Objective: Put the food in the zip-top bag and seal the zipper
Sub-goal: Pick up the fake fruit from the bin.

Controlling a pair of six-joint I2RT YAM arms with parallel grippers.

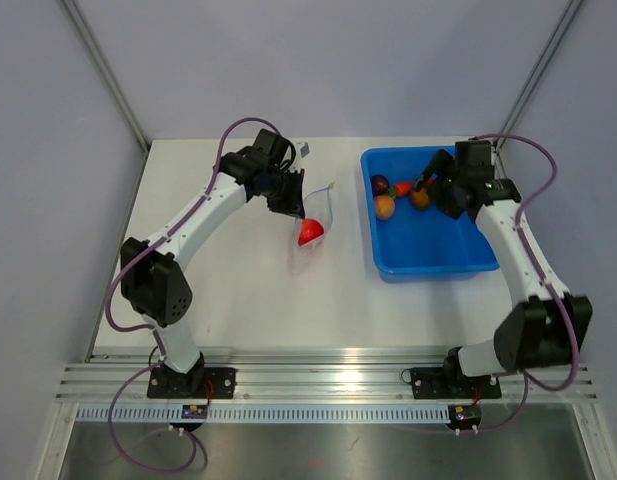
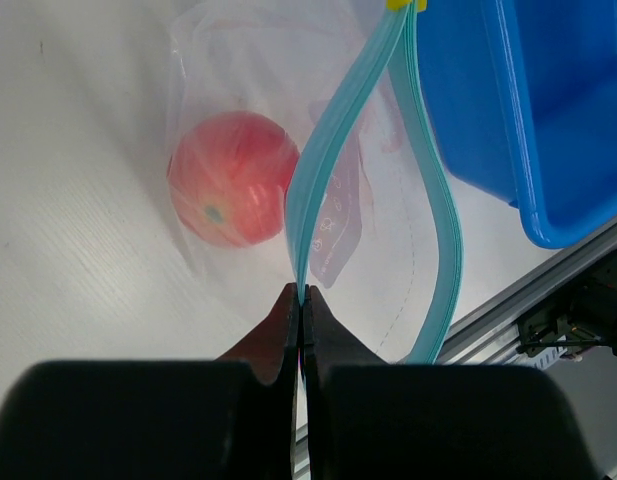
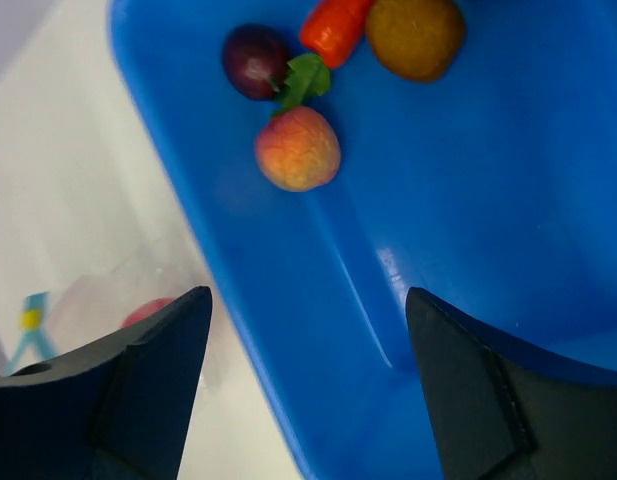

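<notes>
One clear bag point(image 1: 319, 205) lies on the table left of one blue tray point(image 1: 433, 250). The bag holds one red fruit point(image 2: 232, 178). The tray holds four: plum point(image 3: 255, 60), carrot point(image 3: 333, 25), peach point(image 3: 297, 148), brown round point(image 3: 416, 35). The left gripper point(image 2: 301, 300) is pinched tight on the teal zipper point(image 2: 333, 130). The right gripper point(image 3: 306, 310) is spread wide above the tray, holding nothing.

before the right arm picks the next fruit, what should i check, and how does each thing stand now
1. Left gripper shut on the zipper: ok.
2. Zip-top bag mouth held apart: ok.
3. Red fruit inside the bag: ok.
4. Right gripper open, empty, over the blue tray: ok.
5. Peach-coloured fruit unobstructed from above: ok.
6. Mouth wide enough for it: cannot tell.
</notes>
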